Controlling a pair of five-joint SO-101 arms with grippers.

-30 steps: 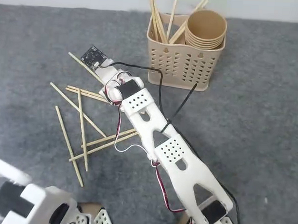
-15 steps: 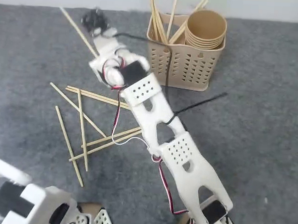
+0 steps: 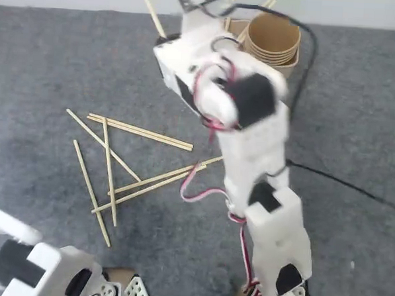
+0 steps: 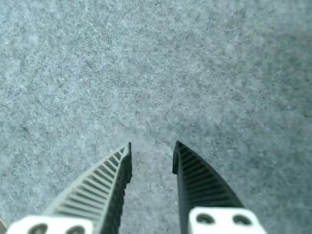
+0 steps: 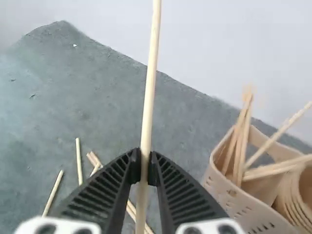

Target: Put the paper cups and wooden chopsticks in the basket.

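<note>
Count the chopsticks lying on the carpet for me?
7: a side-by-side pair of chopsticks, one diagonal below it, two steep ones, two slanting toward the right arm, which may hide others.

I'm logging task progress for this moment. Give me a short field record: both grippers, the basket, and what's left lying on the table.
right gripper: shut on a thin wooden chopstick, held up near the basket
left gripper: open, nothing in it, above the grey carpet
basket: beige perforated plastic basket, holding stacked paper cups and upright chopsticks
left to collect: several loose wooden chopsticks scattered on the carpet
</note>
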